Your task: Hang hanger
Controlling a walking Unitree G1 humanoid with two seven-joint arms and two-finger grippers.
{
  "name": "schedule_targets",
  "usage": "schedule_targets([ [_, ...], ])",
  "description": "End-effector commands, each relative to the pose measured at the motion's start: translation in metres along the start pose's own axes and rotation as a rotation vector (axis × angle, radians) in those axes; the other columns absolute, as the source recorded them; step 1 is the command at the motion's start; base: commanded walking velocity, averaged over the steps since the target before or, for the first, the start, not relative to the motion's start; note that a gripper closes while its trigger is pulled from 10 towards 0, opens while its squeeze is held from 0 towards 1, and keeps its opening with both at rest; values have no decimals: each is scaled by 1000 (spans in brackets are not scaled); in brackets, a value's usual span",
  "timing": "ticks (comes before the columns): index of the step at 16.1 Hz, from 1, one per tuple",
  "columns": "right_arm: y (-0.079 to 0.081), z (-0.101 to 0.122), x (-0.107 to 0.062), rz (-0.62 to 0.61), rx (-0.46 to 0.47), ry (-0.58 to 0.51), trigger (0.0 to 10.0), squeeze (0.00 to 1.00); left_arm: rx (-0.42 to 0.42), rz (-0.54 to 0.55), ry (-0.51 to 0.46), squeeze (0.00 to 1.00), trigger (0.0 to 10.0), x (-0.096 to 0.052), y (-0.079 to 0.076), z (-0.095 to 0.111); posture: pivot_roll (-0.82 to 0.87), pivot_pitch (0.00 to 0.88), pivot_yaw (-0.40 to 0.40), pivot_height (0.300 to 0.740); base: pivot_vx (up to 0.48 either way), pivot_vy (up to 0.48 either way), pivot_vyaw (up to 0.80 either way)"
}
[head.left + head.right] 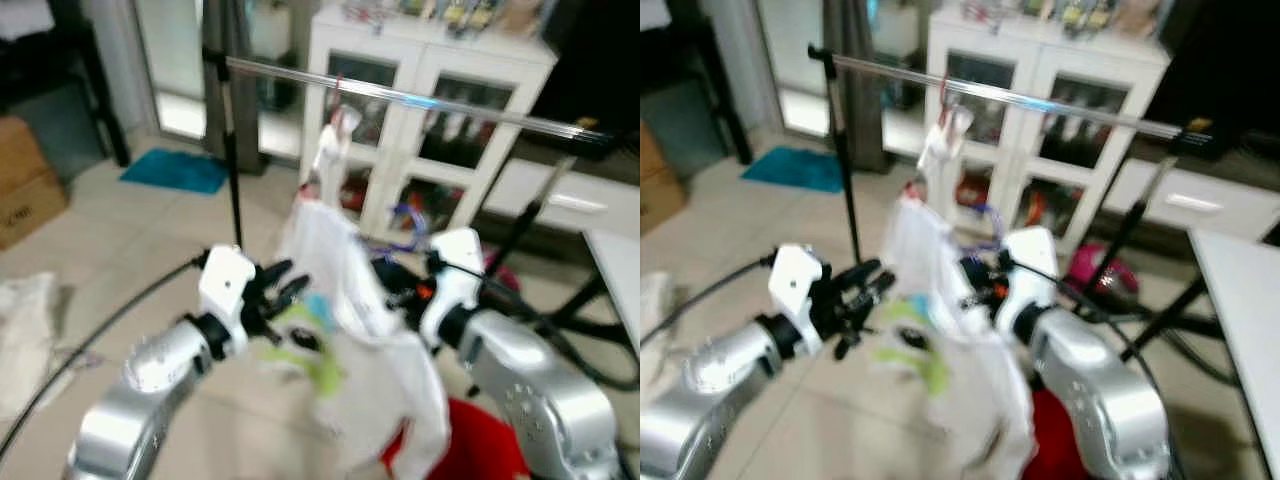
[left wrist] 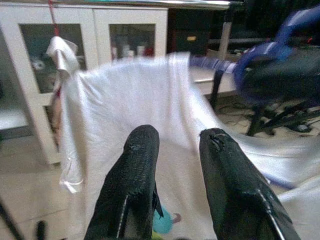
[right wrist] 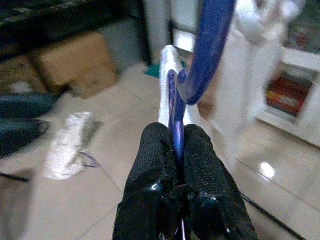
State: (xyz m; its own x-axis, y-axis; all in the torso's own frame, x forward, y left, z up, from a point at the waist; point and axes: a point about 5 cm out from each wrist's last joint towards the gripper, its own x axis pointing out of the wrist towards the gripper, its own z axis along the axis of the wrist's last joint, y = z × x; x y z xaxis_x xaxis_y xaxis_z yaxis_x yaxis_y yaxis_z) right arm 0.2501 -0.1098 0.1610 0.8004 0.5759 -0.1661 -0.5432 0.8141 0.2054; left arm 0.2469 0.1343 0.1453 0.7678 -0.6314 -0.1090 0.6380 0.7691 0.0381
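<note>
Here, hanger (image 3: pixel 200 60) hook upward

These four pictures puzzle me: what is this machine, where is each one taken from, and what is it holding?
A humanoid robot with two silver arms. The two wide pictures come from cameras in its head, looking forward and down; the other two sit on its wrists, looking along each gripper's black fingers. The right gripper is pinched shut on a blue hanger carrying a white garment. The left gripper, fingers apart, is beside the cloth. Ahead stands a metal clothes rail, where another white item hangs, before a white cabinet. Something red sits on the floor.
</note>
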Motion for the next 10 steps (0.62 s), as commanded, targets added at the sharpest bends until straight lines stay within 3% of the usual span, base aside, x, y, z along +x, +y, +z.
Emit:
schedule_targets([
  [1, 2, 12, 0, 33, -15, -65, 0, 0, 24, -12, -14, 1000, 10000, 8, -3, 3, 92, 0, -64, 740, 0, 0, 0],
  [5, 9, 18, 5, 210, 48, -117, 0, 0, 203, 133, -37, 1000, 10000, 30, 10, 12, 91, 0, -61, 740, 0, 0, 0],
  [6, 8, 20, 6, 246, 45, -119, 0, 0, 230, 146, -68, 925, 10000, 36, 10, 17, 91, 0, -62, 740, 0, 0, 0],
  [7, 7, 22, 7, 264, 42, -119, 0, 0, 227, 149, -99, 584, 10000, 40, 8, 22, 92, 0, -66, 740, 0, 0, 0],
  [8, 7, 23, 9, 287, 38, -117, 0, 0, 256, 163, -104, 4, 10000, 42, 8, 24, 95, 0, -70, 740, 0, 0, 0],
  [10, 7, 26, 11, 327, 31, -114, 0, 0, 304, 237, -92, 0, 10000, 44, 14, 21, 96, 0, -74, 740, 0, 0, 0],
])
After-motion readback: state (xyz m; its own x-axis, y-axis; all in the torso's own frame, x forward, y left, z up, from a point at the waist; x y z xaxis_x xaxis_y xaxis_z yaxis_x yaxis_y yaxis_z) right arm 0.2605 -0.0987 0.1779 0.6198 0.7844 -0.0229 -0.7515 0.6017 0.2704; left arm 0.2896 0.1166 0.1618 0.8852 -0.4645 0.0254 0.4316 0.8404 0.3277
